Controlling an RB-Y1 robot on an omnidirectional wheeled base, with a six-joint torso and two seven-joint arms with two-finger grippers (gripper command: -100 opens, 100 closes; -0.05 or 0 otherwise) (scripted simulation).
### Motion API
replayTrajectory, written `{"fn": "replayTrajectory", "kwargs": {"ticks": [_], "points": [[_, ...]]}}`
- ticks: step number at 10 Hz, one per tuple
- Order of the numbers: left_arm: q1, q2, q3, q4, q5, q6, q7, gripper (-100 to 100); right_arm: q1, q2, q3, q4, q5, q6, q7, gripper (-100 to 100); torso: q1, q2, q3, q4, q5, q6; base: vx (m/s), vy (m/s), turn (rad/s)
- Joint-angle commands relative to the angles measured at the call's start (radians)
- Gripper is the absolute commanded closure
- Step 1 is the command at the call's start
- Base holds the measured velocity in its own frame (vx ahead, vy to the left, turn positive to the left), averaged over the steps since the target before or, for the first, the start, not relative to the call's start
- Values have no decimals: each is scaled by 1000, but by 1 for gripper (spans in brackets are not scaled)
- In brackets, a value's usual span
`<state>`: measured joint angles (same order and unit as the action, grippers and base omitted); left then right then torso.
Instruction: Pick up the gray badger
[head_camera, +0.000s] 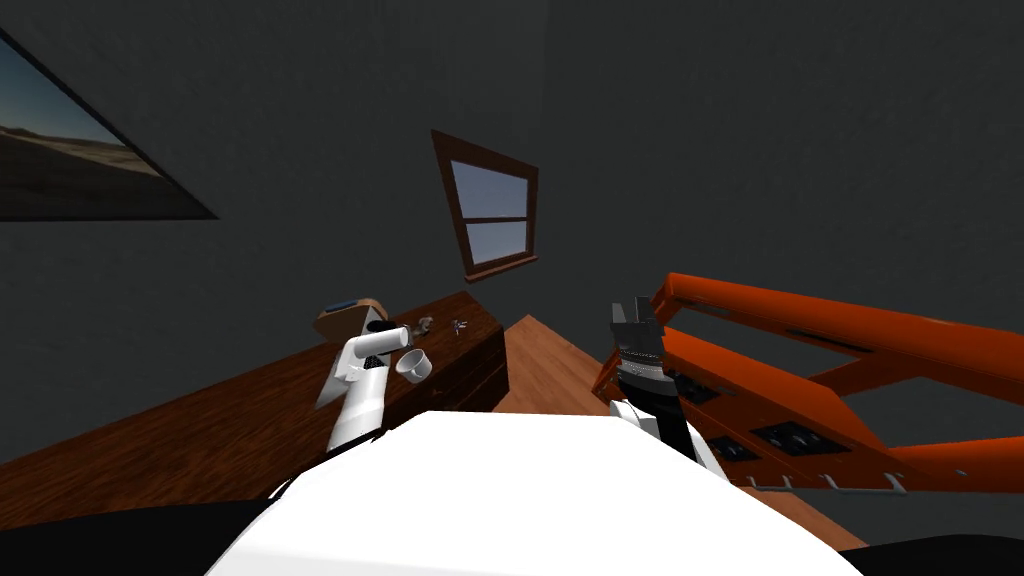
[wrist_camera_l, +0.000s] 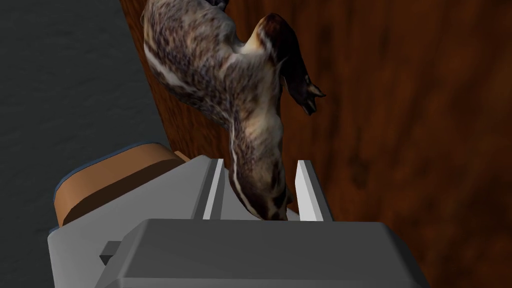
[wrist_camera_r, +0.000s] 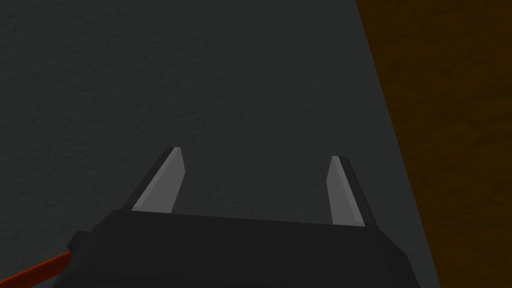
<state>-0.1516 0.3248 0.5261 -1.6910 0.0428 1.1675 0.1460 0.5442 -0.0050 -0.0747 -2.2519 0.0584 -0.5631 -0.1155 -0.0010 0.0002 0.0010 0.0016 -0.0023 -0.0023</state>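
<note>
The badger (wrist_camera_l: 220, 75) is a grey-brown furry figure with pale stripes, seen close in the left wrist view above the dark wooden dresser top (wrist_camera_l: 425, 125). Its narrow striped end runs down between my left gripper's (wrist_camera_l: 260, 167) fingers (wrist_camera_l: 214, 190), which stand close in and are shut on it. The head view has the badger (head_camera: 424, 323) as a small speck near the far end of the dresser (head_camera: 200, 420), just past my left forearm. My right gripper (head_camera: 632, 312) hangs open over the floor, away from the dresser, its fingers (wrist_camera_r: 165, 180) wide apart with nothing between them.
A brown box with a blue edge (head_camera: 345, 315) stands on the dresser right beside my left hand (wrist_camera_l: 110, 175). A tiny purple item (head_camera: 459, 325) lies beyond the badger. An orange-red furniture frame (head_camera: 850, 340) stands to the right, across a strip of wooden floor (head_camera: 545, 360).
</note>
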Motion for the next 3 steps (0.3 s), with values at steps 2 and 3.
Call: {"fn": "replayTrajectory", "kwargs": {"ticks": [2, 3], "points": [[-9, -15, -6, -12, -11, 12, -7, 100, 0, 0, 0, 0, 0, 0, 0, 0, -1, 0, 0, 0, 0, 0, 7, 12, 56], [-10, -16, -6, -13, -12, 13, -9, 0, 0, 0, 0, 0, 0, 0, 0, 0, -1, 1, 0, 0, 0, 0, 0, 0, 0]]}}
